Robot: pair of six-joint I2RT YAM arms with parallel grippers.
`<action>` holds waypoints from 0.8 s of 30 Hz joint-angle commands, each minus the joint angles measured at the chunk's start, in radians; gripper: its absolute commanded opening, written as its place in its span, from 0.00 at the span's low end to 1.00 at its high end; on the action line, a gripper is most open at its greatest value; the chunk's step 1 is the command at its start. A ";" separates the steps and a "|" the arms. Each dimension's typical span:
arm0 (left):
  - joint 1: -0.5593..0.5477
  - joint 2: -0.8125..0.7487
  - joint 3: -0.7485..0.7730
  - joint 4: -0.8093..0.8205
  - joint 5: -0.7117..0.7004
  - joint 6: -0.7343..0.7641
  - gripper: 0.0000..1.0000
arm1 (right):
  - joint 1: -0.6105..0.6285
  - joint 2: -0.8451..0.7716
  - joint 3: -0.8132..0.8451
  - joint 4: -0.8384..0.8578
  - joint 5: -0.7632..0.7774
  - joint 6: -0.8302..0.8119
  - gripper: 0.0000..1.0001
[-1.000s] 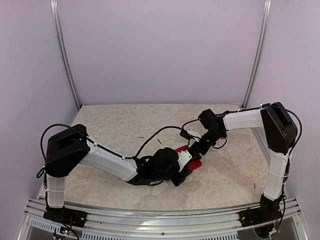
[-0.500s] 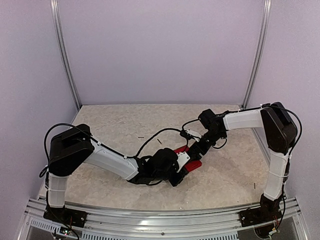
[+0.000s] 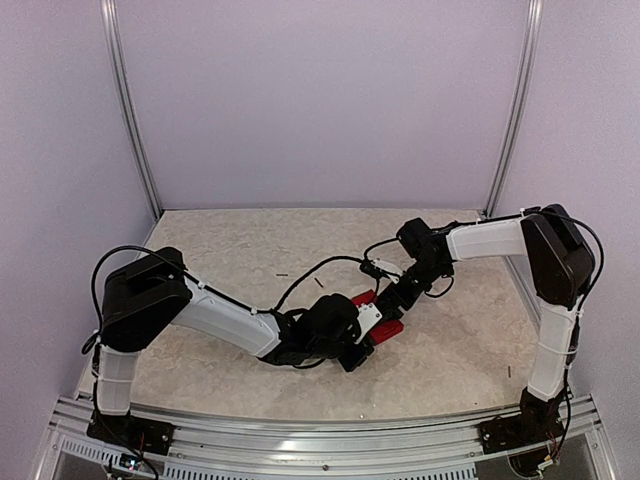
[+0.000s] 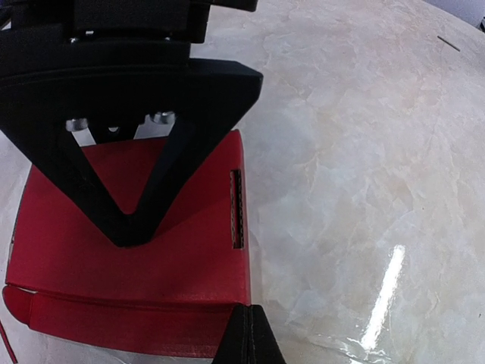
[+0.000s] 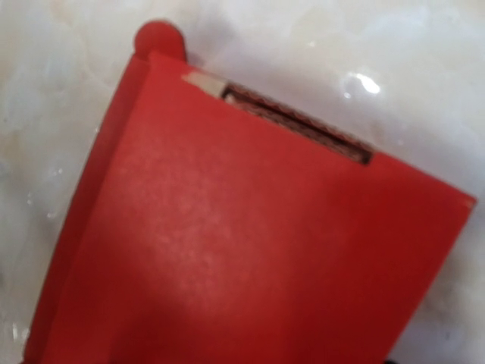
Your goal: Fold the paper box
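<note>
We see the paper box [image 4: 193,250] as thin matt red card, faintly grainy, its slot edge raw brown fibre; the table [image 4: 364,152] is smooth, glossy, marble-patterned; the frame rail [image 3: 300,425] is brushed metal

**Robot test cell in a laboratory.** We see a marbled beige table [image 3: 230,250] beneath the left claw [image 3: 366,338] and the right claw [image 3: 390,300]. Plain lilac walls [image 3: 320,100] close it in beyond the claws and to either side of them. Bare aluminium posts [image 3: 128,110] rise at the corners behind the claws. On the near side of the claws, a slotted aluminium rail [image 3: 330,437] carries the bolted bases [image 3: 125,425] of both arms. A loose black cable [image 3: 320,260] loops over the tabletop just left of the right claw.
</note>
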State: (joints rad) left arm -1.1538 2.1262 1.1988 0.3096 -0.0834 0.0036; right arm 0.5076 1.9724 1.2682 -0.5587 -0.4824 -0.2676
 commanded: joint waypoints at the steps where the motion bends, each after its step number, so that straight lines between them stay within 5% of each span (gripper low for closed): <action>1: 0.009 0.014 0.000 -0.030 0.006 0.002 0.00 | -0.009 0.092 -0.065 -0.051 0.122 0.010 0.75; 24: 0.014 -0.019 -0.063 0.024 -0.019 -0.081 0.00 | -0.017 0.102 -0.066 -0.052 0.103 0.007 0.75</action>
State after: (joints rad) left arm -1.1484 2.1193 1.1530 0.3737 -0.0875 -0.0620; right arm 0.5034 1.9724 1.2648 -0.5518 -0.4904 -0.2676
